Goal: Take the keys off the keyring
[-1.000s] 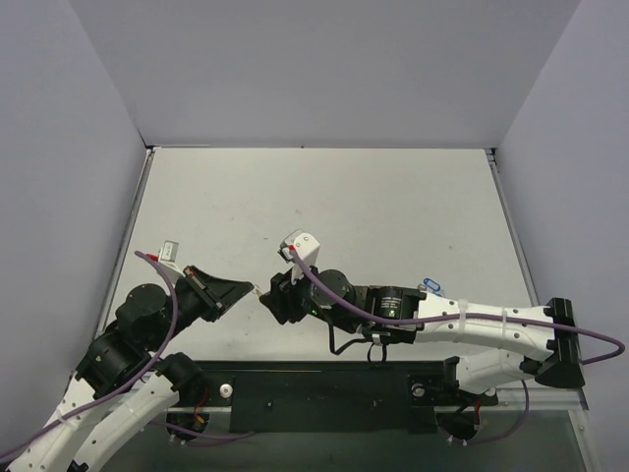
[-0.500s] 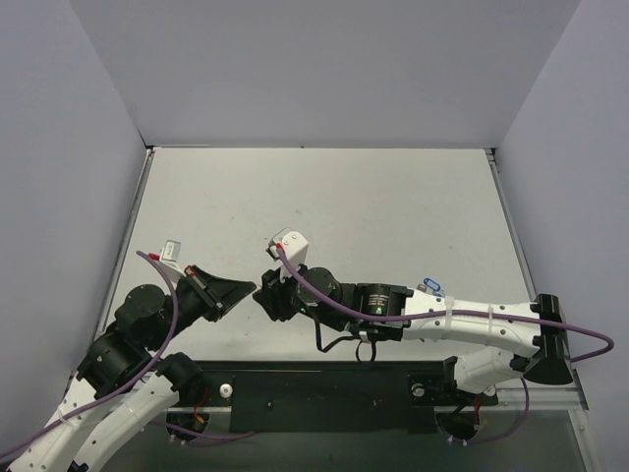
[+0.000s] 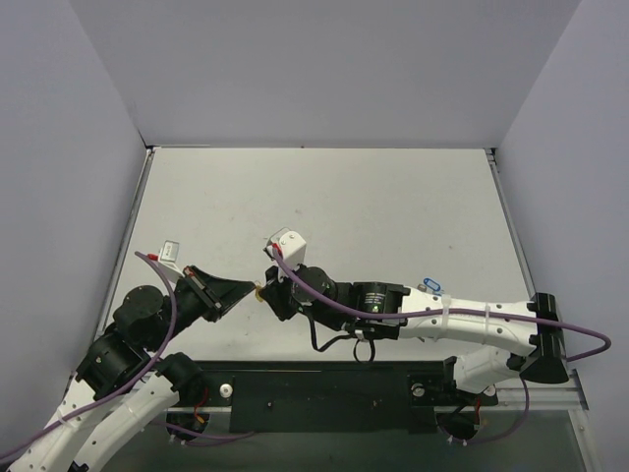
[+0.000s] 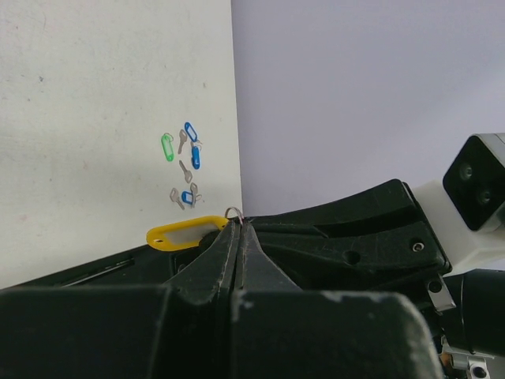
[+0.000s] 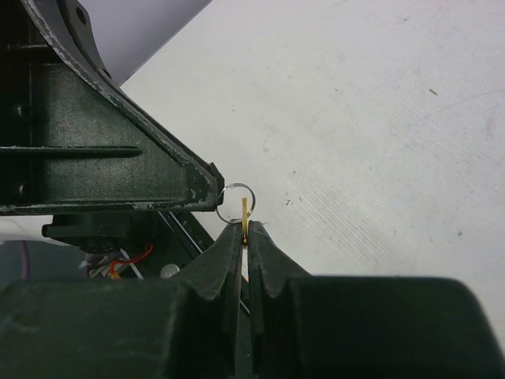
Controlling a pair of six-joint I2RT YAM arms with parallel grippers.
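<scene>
I'm gripping the one keyring (image 5: 237, 203) in the left pincer (image 4: 236, 227), which is clenching on the wire. The right pincer (image 5: 246, 230) is clamping the one yellow key (image 4: 185, 233) tag, touching the keyring. Well beyond the keyring, four more are lying together on the bench (image 4: 95, 95): three blue key tags and one green key (image 4: 166, 147) tag.
</scene>
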